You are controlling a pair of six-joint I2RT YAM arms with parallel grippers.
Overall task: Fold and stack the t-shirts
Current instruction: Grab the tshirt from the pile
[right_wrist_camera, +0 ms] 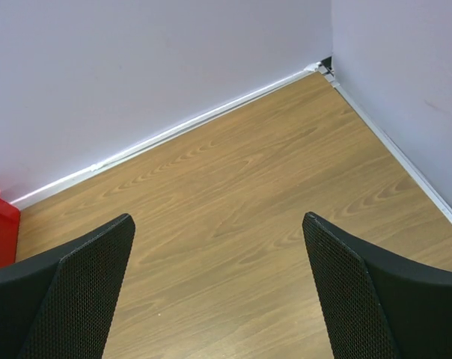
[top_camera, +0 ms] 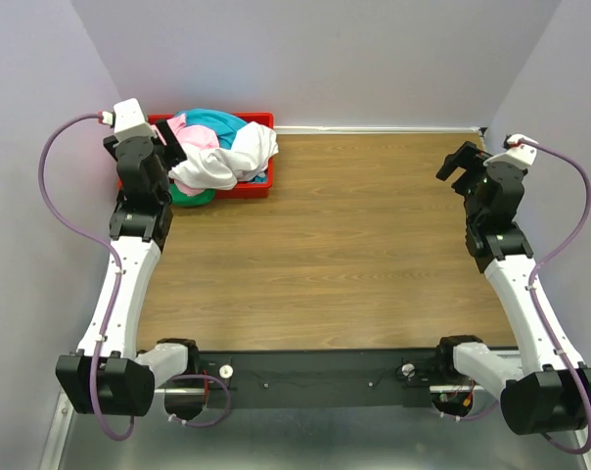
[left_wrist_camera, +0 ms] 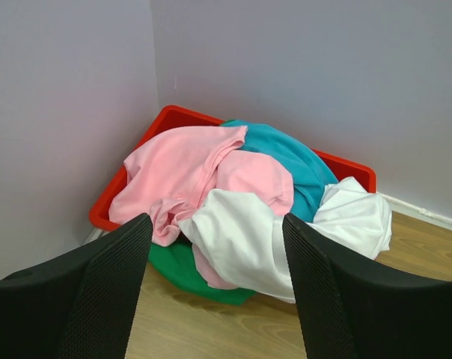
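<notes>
Up at the upper left of the overhead view, the t-shirts [top_camera: 222,157] lie heaped in a red bin [top_camera: 259,120], straight ahead of the left gripper [top_camera: 173,145], its fingers spread and empty. The right gripper [top_camera: 457,162], likewise spread, sits far across the table [top_camera: 354,235].

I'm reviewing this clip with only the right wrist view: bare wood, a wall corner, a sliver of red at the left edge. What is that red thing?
Observer: A red bin in the far left corner of the table, heaped with crumpled t-shirts.
Operator: Which colours show?
Observer: A white shirt lies in front, with a pink shirt beside it, a teal shirt behind and a green shirt lowest.
Operator: Is the left arm holding any?
Observer: No. The left gripper is open in front of the pile, with nothing between its fingers.
</notes>
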